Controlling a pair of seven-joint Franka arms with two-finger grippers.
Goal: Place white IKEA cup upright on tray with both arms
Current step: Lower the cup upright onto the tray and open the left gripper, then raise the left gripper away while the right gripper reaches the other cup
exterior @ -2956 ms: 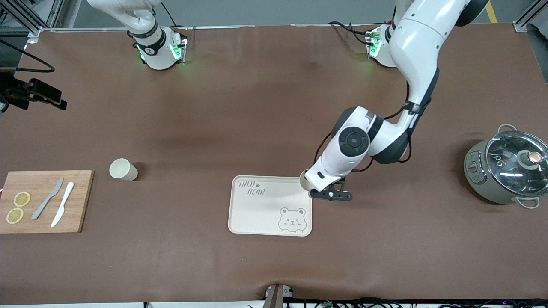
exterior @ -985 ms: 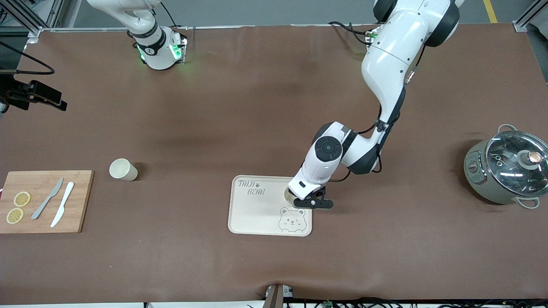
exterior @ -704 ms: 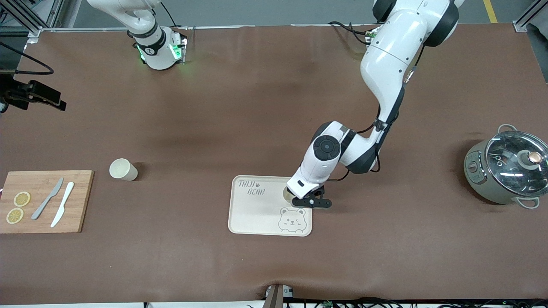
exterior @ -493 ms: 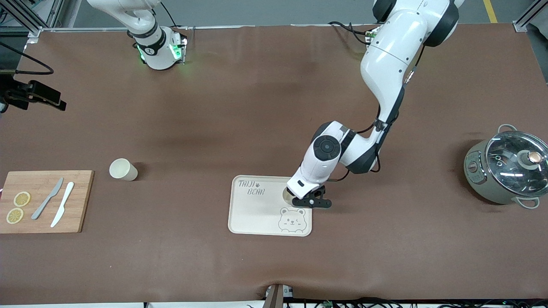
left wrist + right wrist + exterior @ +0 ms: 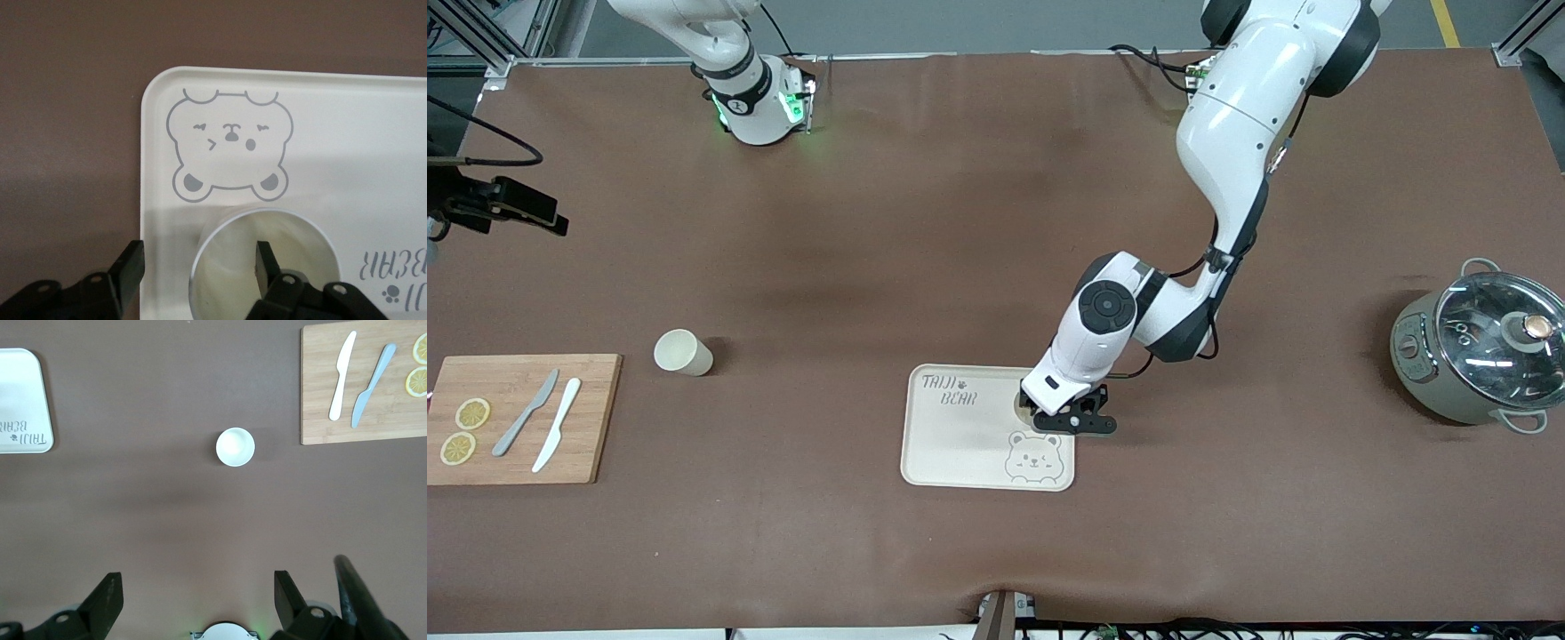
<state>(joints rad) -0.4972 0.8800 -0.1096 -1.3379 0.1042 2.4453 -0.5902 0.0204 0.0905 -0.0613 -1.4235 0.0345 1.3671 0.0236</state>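
A white cup [image 5: 1021, 405] stands upright on the cream bear tray [image 5: 960, 440], beside the drawn bear face and near the edge toward the left arm's end. My left gripper [image 5: 1060, 418] is down over it and open. In the left wrist view one finger [image 5: 265, 261] is inside the cup [image 5: 227, 273]. The other finger [image 5: 131, 263] stands outside, clear of the wall. A second white cup [image 5: 682, 352] stands upright on the table toward the right arm's end. My right gripper [image 5: 197, 600] hangs open and empty high above that cup [image 5: 235, 447].
A wooden cutting board [image 5: 520, 418] with two knives and lemon slices lies next to the second cup, at the right arm's end. A grey pot with a glass lid [image 5: 1476, 356] stands at the left arm's end. The brown mat is bare around the tray.
The left gripper brought the cup from the tray's corner onto the tray and set it down. In the last second its jaws opened off the cup wall. The right arm barely moved.
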